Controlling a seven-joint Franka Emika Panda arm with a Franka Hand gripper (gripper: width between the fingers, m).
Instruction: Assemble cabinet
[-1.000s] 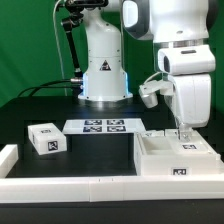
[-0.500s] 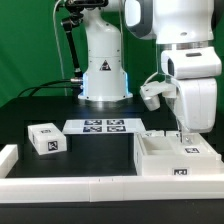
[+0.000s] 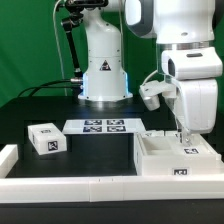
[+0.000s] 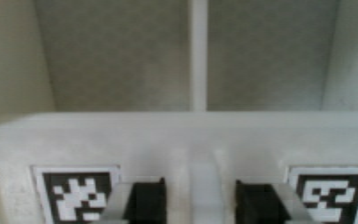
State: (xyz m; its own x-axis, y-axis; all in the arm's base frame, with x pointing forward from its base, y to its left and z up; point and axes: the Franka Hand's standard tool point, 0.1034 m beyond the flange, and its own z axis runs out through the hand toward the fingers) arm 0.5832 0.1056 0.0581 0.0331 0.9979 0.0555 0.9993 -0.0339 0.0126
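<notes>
The cabinet body (image 3: 172,158), a large white open box with black-and-white tags, lies at the exterior view's right. My gripper (image 3: 183,134) points straight down at its tagged panel. In the wrist view my gripper's fingers straddle the ridge on the tagged panel (image 4: 194,140). The two black fingertips (image 4: 149,200) stand apart, with white plastic showing between them and one tag on either side. They hold nothing that I can see. A thin divider (image 4: 197,50) runs through the box's inside. A small white tagged block (image 3: 45,139) lies at the exterior view's left.
The marker board (image 3: 105,126) lies flat at the middle back, in front of the robot base (image 3: 104,75). A long white ledge (image 3: 70,185) runs along the front, with a raised end (image 3: 8,157) at the exterior view's left.
The arm has shifted very slightly toward the exterior view's right and now holds still. The cabinet body and the small block have not moved.
</notes>
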